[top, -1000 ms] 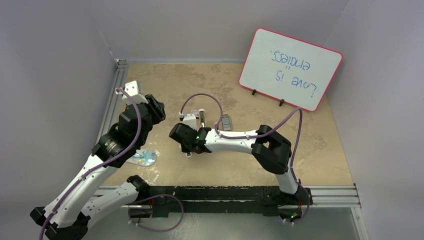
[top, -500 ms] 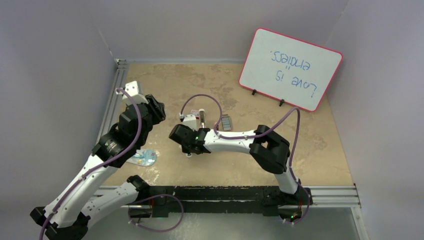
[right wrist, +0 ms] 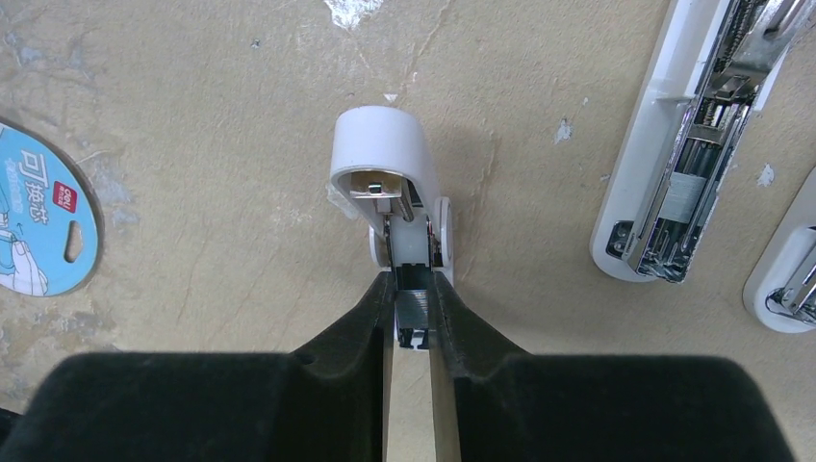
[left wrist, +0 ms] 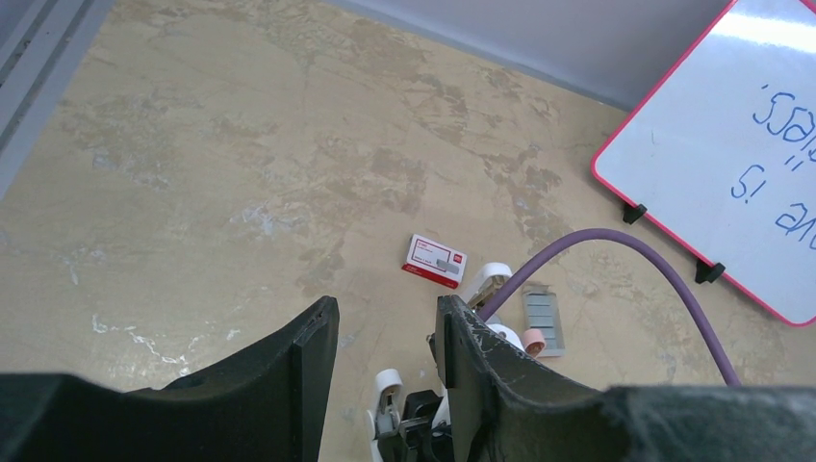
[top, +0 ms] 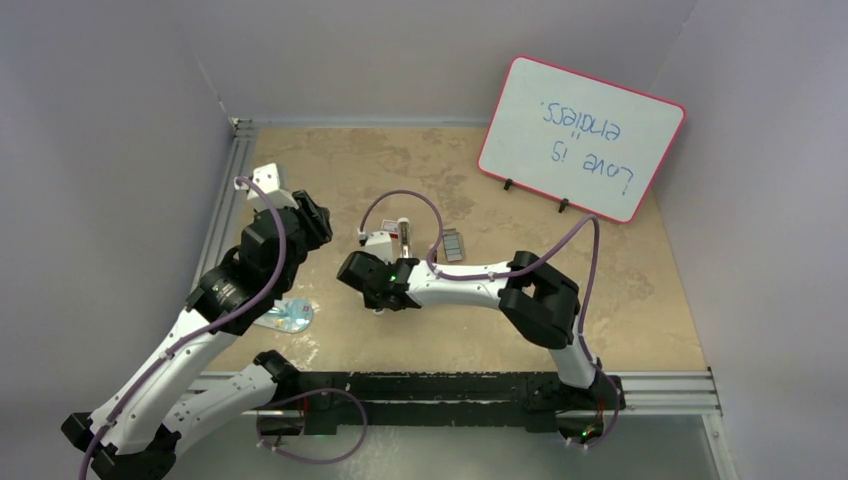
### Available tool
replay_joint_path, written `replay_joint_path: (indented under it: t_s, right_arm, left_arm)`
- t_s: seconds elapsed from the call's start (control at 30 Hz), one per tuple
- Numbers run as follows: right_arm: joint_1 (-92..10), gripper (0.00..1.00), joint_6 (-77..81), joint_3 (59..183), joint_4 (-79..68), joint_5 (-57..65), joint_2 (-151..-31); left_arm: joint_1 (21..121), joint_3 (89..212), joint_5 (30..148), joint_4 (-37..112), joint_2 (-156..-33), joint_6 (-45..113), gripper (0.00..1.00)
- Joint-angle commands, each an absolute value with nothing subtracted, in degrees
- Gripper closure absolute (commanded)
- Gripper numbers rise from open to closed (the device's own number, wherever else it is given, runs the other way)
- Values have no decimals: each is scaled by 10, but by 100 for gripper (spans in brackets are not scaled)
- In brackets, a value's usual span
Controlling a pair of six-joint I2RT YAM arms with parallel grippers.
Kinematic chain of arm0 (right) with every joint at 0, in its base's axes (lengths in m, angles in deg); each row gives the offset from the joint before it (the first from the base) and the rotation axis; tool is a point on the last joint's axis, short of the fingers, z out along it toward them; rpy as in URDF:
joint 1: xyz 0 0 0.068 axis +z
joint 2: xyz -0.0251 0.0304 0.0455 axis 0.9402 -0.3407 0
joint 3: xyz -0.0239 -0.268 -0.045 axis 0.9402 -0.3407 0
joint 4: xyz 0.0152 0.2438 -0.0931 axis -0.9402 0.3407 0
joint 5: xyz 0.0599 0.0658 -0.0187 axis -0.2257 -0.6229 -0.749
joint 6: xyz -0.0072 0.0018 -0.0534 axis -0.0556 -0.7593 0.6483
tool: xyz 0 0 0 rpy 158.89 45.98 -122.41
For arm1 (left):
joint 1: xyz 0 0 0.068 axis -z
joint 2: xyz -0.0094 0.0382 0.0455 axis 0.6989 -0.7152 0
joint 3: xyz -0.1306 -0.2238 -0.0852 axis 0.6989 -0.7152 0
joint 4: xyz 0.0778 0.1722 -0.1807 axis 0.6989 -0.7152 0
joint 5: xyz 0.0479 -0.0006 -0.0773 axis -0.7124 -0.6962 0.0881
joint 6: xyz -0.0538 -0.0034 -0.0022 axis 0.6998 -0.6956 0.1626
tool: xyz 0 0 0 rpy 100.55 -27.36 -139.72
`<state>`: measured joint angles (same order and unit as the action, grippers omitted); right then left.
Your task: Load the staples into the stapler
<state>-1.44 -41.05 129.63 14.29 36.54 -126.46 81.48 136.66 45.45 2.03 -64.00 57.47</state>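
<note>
tan mottled tabletop (right wrist: 241, 144) under it all. staples (right wrist: 415, 316) sit pinched in my right pincer (right wrist: 414, 289), lower centre of the wrist frame, nosed up to the white stapler (right wrist: 390, 183) end just above. i judge this the feeding step; next calls for sliding them straight in, level. my left pincer (left wrist: 385, 308) hangs spread, empty. its view shows the red box (left wrist: 435, 261) mid-frame, absent from the right wrist's; from above my arm (top: 460, 280) covers the staples.

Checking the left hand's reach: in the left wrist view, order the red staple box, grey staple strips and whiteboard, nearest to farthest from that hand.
1. Red staple box, just ahead of the left hand.
2. Grey staple strips, farther right.
3. Whiteboard, far right at the back.
</note>
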Motion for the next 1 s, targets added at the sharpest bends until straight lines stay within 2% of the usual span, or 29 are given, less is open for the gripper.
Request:
replay_joint_path:
  t_s: [0.0,0.2,0.47,0.97]
  right_arm:
    - [-7,81,-415,1293,160,382,-1246]
    - [-7,80,-416,1289,162,386,-1248]
    - [-7,72,-420,1303,171,391,-1242]
    - [-20,72,-434,1303,159,412,-1184]
  left_arm:
    - [812,1367,448,44,-642,570,58]
    - [812,1365,448,45,-644,570,58]
    - [812,1364,447,45,-647,569,58]
    - [812,1366,452,12,-641,600,58]
